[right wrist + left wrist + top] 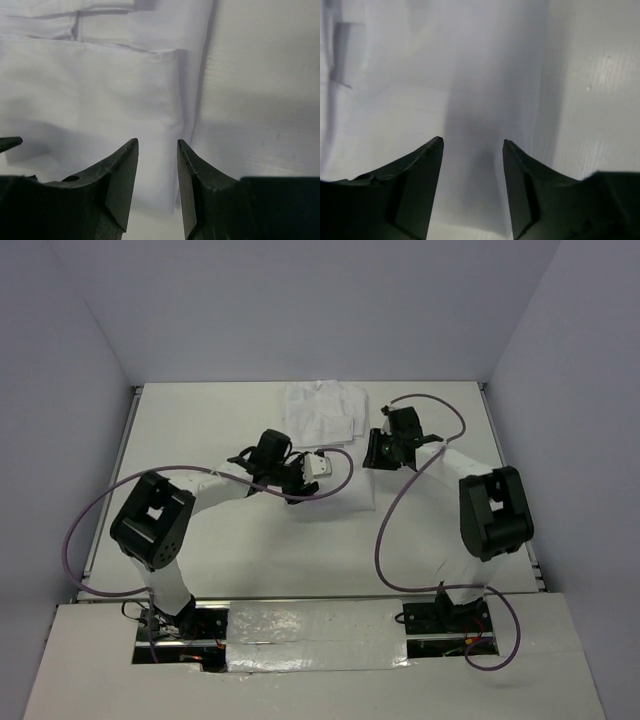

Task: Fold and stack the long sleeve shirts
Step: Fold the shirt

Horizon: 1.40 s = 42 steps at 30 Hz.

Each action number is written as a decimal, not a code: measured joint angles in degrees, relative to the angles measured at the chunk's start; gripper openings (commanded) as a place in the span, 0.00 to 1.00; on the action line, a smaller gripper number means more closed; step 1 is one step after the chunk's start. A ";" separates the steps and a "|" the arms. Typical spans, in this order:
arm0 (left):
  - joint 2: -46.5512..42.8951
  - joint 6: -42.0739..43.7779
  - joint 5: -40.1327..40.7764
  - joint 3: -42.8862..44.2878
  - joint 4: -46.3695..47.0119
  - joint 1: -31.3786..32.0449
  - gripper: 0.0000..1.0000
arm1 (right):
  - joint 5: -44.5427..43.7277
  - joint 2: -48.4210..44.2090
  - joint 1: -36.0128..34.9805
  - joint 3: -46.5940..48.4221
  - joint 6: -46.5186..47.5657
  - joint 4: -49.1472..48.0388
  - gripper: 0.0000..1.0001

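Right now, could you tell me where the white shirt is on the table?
In the top view the shirt lies at the far middle of the table, reaching under the left gripper and beside the right gripper.

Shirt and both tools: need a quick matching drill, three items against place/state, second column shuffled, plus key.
1. shirt
2. left tool
3. right tool

A. open, at the shirt's right edge
B. folded, at the far centre of the table
C. open, on the shirt's near side

Pairs: 1-B, 2-C, 3-A
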<state>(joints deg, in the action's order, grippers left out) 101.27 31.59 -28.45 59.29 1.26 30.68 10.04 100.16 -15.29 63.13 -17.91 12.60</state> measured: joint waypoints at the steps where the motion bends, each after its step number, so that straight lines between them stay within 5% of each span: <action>1: -0.85 2.71 -0.44 1.77 -2.97 0.24 0.69 | -0.66 -2.47 -0.02 -0.02 0.52 1.57 0.47; 6: -5.07 20.15 -1.27 3.72 -14.75 1.14 0.78 | -1.03 -13.90 0.07 -4.42 -0.79 5.60 0.53; 11: -5.03 33.31 0.66 -3.87 -21.05 1.86 0.76 | 1.92 -14.71 0.22 -12.04 -4.02 6.71 0.54; 23: -5.11 36.13 5.95 -6.64 -12.04 2.80 0.66 | 10.64 -7.15 1.31 -15.93 -8.31 2.67 0.54; 27: -5.53 36.13 6.95 -8.13 -9.81 2.91 0.48 | 13.25 -7.08 1.31 -17.16 -9.60 0.17 0.49; 31: -5.44 35.74 8.39 -9.05 -8.44 2.91 0.20 | 15.04 -5.46 1.46 -17.44 -9.88 -1.07 0.18; 34: -5.38 35.45 8.81 -9.05 -8.48 2.91 0.04 | 15.85 -4.79 1.70 -17.46 -9.94 -1.38 0.04; 42: -5.38 33.92 9.35 -9.07 -8.52 2.91 0.00 | 17.05 -5.11 1.79 -17.49 -8.83 -0.63 0.00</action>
<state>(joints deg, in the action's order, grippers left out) 95.90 65.52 -19.09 50.22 -7.27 33.58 27.09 95.04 -13.50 45.65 -26.74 11.97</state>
